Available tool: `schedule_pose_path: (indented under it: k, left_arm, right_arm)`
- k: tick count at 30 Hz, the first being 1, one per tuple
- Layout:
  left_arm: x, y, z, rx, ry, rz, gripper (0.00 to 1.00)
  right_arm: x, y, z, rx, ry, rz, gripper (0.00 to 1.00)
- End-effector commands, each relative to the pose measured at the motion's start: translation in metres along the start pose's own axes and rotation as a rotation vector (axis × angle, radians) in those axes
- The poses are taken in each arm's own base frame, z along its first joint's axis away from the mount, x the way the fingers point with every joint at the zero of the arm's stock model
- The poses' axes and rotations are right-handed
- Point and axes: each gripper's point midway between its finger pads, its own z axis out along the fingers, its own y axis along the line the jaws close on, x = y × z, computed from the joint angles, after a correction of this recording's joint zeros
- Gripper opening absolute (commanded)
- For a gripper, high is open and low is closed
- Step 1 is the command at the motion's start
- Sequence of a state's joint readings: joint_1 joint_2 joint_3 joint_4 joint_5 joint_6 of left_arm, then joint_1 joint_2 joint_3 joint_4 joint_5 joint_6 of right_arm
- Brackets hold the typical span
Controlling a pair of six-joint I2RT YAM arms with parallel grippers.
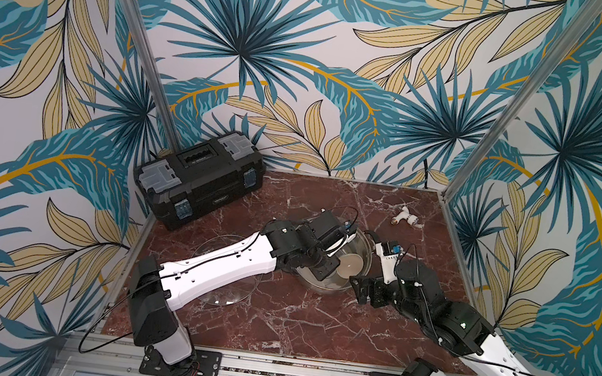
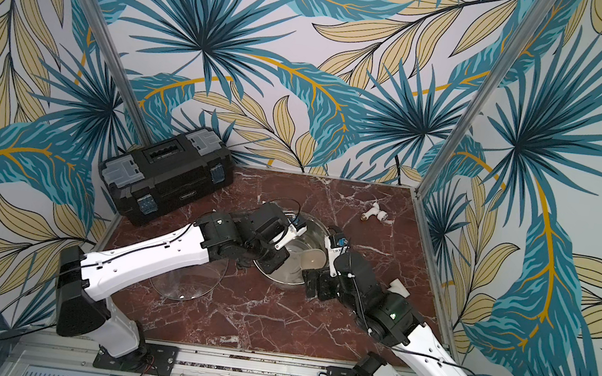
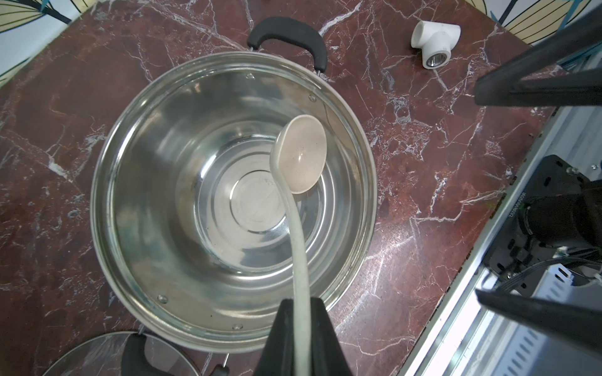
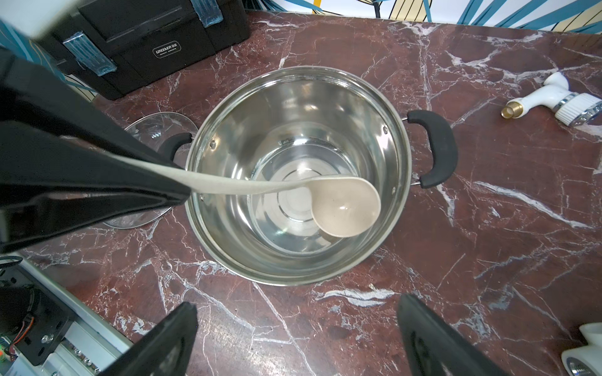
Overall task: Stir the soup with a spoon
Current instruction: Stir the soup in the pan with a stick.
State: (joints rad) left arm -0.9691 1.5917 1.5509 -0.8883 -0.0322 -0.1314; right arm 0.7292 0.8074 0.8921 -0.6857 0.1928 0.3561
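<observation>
1 ladle (image 3: pixel 301 156) in L gripper (image 3: pixel 301 302), over pot (image 3: pixel 146 195)

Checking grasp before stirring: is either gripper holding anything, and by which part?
Left gripper is shut on the ladle, by its handle, well up from the bowl, which is inside the pot. Right gripper is open, empty.

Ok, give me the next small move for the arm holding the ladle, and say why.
Probably sweep the ladle in a slow circle inside the pot. The left gripper is shut on its handle, its bowl hangs inside the pot near one wall, and the lid lies off on the table, so stirring can start.
</observation>
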Motion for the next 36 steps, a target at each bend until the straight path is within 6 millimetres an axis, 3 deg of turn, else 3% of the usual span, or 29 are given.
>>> schedule_pose_path:
  k: [1, 7, 14, 19, 23, 28, 36]
  left_arm:
    - [0.024, 0.001, -0.013, 0.003, 0.057, -0.010, 0.00]
    - [0.040, 0.021, -0.018, -0.088, 0.110, -0.014, 0.00]
    - [0.025, 0.056, -0.030, -0.282, 0.056, -0.004, 0.00]
    - [0.005, 0.067, -0.031, -0.354, -0.014, 0.013, 0.00]
    - [-0.015, 0.061, -0.029, -0.328, -0.096, 0.020, 0.00]
    - [-0.034, 0.037, -0.022, -0.196, -0.179, 0.026, 0.00]
    - [-0.020, 0.010, -0.013, -0.039, -0.124, 0.019, 0.00]
  right_arm:
    - [-0.005, 0.004, 0.000, -0.011, -0.003, 0.011, 1.00]
    - [-0.006, 0.008, 0.004, -0.025, 0.005, 0.011, 0.99]
    - [-0.004, 0.007, 0.004, -0.022, 0.009, 0.008, 0.99]
    - [-0.004, 0.005, 0.002, -0.013, 0.006, 0.008, 0.99]
    - [-0.003, 0.004, 0.001, -0.011, 0.006, 0.009, 1.00]
    - [-0.004, 0.003, 0.000, -0.007, 0.002, 0.008, 1.00]
    - [-0.005, 0.001, -0.004, 0.000, -0.003, 0.004, 0.99]
